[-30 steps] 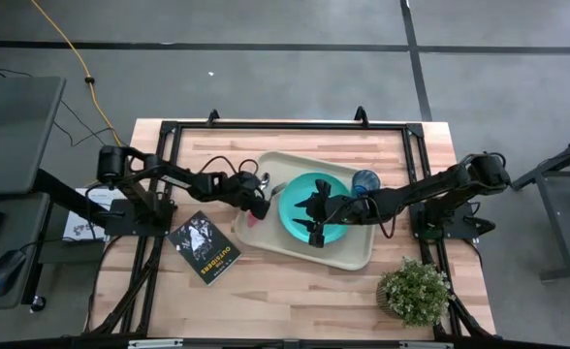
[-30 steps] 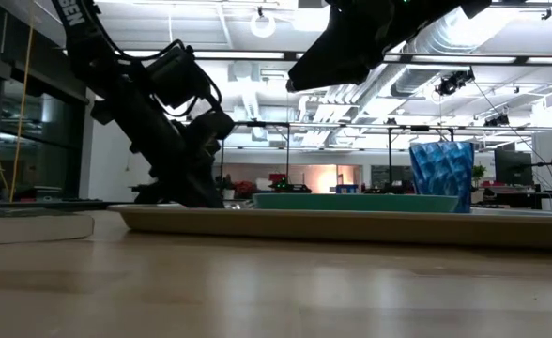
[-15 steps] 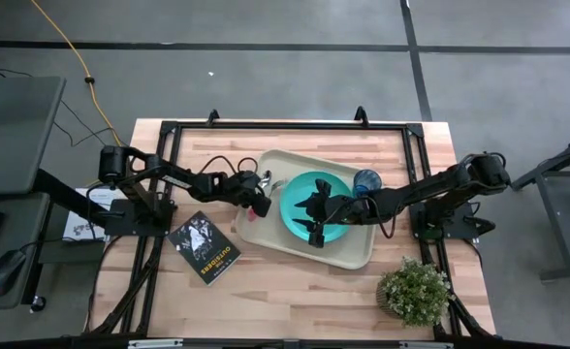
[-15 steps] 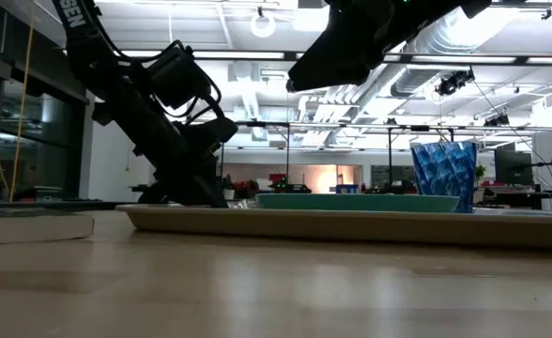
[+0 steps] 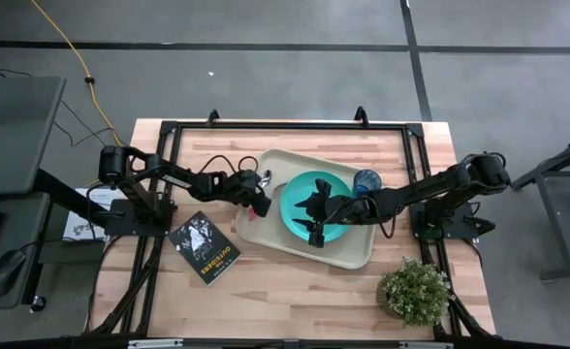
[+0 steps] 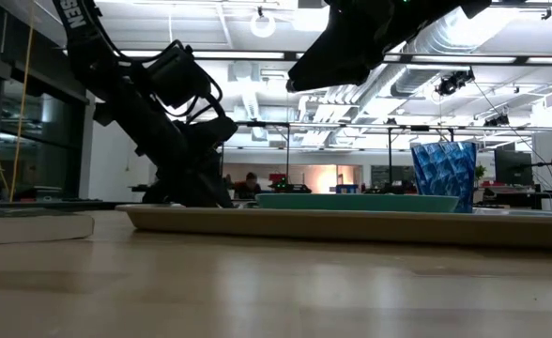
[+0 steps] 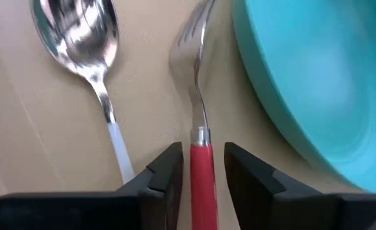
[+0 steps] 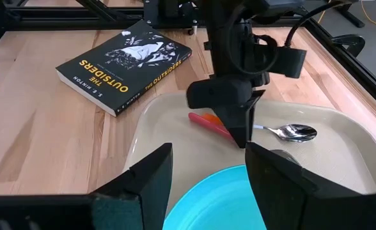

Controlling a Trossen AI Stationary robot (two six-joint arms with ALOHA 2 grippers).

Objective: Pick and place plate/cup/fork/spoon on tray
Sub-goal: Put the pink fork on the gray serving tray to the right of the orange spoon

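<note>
Wooden table (image 5: 295, 281): book (image 5: 205, 247) beside tray (image 5: 348, 254), potted plant (image 5: 416, 289) near.

The dark book (image 8: 125, 64) lying on the counter (image 8: 41, 134) reads "THE OUTSIDERS" and "S E HINTON" on cover and spine.

Robotics lab: framed workbench (image 5: 295, 291), exposed ceiling ducts (image 6: 445, 38) (open-plan office behind).

Two black jointed arms, loose black cables along them, blocky matte fingers (image 8: 148, 176), white lettering on left arm.
</note>
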